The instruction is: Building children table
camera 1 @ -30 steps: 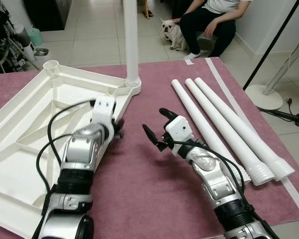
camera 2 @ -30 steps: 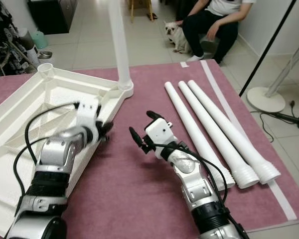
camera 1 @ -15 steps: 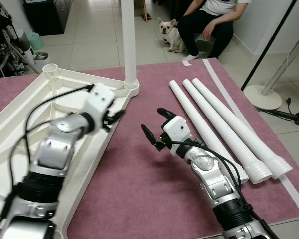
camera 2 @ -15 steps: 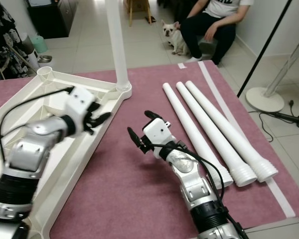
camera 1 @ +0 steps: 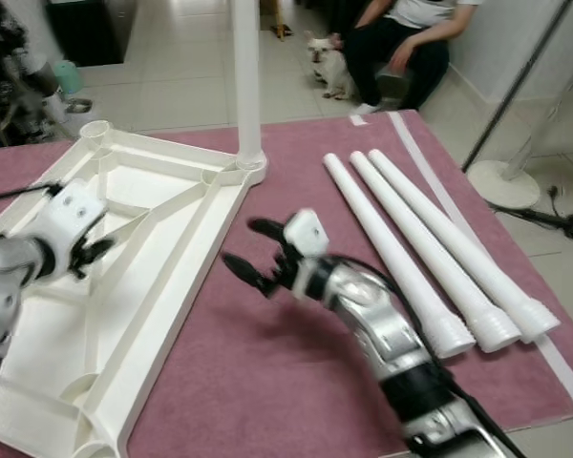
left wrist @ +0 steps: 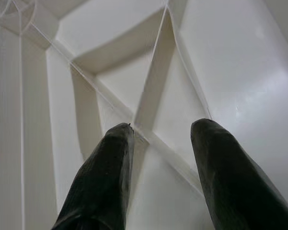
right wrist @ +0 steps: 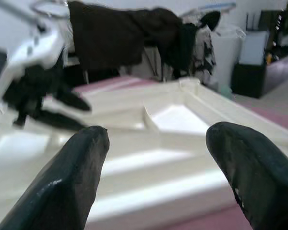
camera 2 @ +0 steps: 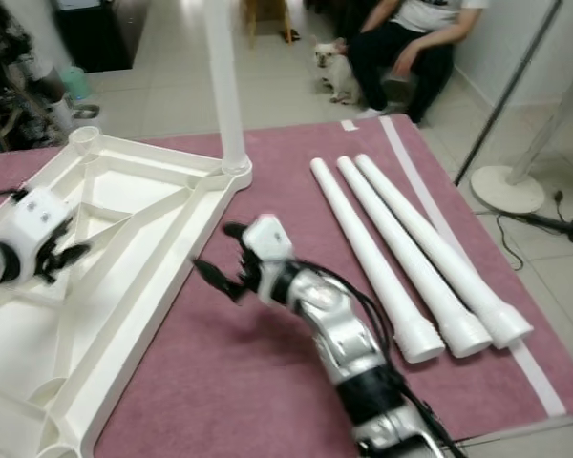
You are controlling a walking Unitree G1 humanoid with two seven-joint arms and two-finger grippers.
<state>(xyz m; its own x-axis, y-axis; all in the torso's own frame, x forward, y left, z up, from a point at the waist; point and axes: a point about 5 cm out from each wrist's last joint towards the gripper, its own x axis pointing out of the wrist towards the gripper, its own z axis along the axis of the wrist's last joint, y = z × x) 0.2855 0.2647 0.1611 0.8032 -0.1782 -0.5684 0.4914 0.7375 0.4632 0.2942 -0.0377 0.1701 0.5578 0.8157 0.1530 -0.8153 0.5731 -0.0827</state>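
An upturned white tabletop (camera 1: pixel 162 277) lies on the maroon mat, with one white leg (camera 1: pixel 244 76) standing upright in its far corner socket. Three loose white legs (camera 1: pixel 401 258) lie side by side on the mat at the right. My left gripper (camera 1: pixel 88 253) hovers open over the tabletop's ribbed underside at the left; in the left wrist view its fingers (left wrist: pixel 105 172) straddle a rib junction without touching. My right gripper (camera 1: pixel 241 244) is open above the mat, just beside the tabletop's near right edge, holding nothing. Its fingers (right wrist: pixel 67 177) face that edge.
A seated person (camera 1: pixel 401 38) and a small dog (camera 1: pixel 327 62) are on the tiled floor beyond the mat. A round stand base (camera 1: pixel 501 183) and a black pole are off the mat's right side. White tape (camera 1: pixel 439 181) lines the mat's right border.
My left arm has swung left, from the tabletop's right rim to over its inner ribs. My right gripper has moved left, away from the loose legs, up to the tabletop's edge.
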